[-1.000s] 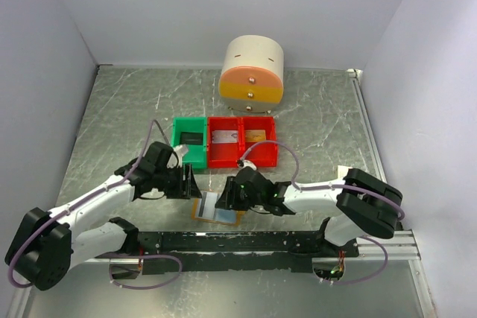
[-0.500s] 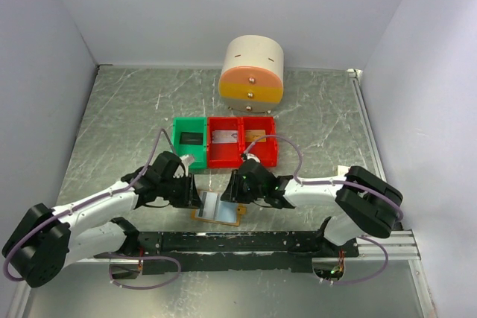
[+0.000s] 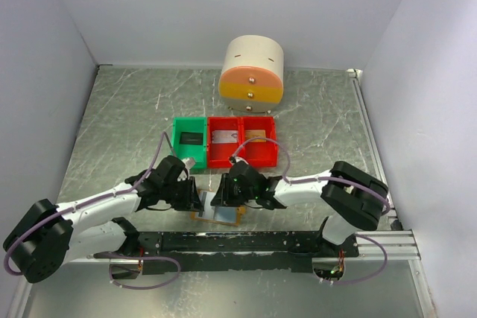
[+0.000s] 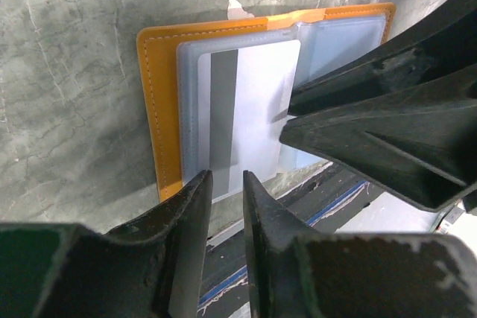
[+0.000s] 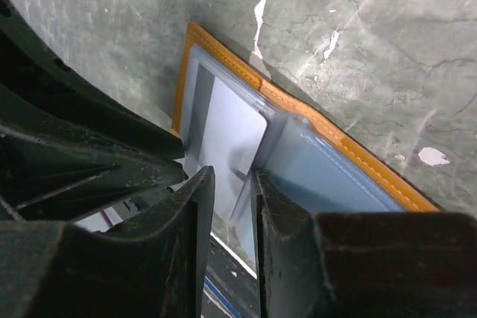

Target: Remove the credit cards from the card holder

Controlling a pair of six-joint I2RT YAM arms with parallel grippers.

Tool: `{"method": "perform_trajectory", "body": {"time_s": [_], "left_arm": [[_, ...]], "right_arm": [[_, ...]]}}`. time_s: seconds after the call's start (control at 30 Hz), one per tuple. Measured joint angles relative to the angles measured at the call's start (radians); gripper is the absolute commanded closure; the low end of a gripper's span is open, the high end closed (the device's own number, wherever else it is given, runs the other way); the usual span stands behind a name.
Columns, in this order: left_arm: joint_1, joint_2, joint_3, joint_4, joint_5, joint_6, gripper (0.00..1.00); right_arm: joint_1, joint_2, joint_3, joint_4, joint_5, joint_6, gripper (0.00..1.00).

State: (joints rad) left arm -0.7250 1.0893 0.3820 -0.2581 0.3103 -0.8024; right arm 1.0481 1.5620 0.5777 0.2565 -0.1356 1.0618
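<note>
My left gripper (image 4: 223,181) is pinched down to a thin slit, and the near edge of the grey card (image 4: 253,102) runs into that slit. I cannot tell from here whether the fingers actually bite on it. My right gripper (image 5: 229,185) is just as narrow. A pale blue pocket leaf of the holder (image 4: 158,109) stands up between its fingers, but they do not grip the holder yet. From the left wrist I see the right fingertips at the card's right edge, by the fold.

The holder lies open and flat on the table (image 4: 67,72). The grey card, dark stripe to the left, sits in its left pocket. In the top view the holder is between the two grippers, at the table's near edge, just short of the red bin (image 3: 223,162) and green bin (image 3: 179,159).
</note>
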Motion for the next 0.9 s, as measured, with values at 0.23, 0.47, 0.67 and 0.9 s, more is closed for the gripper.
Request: {"method": "perform_trajectory", "body": {"time_s": [0.23,0.47,0.67,0.9], "left_arm": [[-0.006,-0.009,0.0,-0.001,-0.022,-0.007,0.58],[-0.021,-0.007,0.004,0.0,-0.047,-0.025,0.59],[-0.047,0.02,0.017,0.015,-0.064,-0.029,0.62],[-0.096,0.029,0.016,0.034,-0.076,-0.059,0.61]], "right_arm": [[0.007,0.036,-0.037,0.075,0.038,0.126,0.82],[-0.001,0.063,-0.114,0.246,0.023,0.211,0.86],[-0.006,0.074,-0.131,0.3,0.012,0.228,0.83],[-0.01,0.087,-0.131,0.318,-0.001,0.224,1.0]]}}
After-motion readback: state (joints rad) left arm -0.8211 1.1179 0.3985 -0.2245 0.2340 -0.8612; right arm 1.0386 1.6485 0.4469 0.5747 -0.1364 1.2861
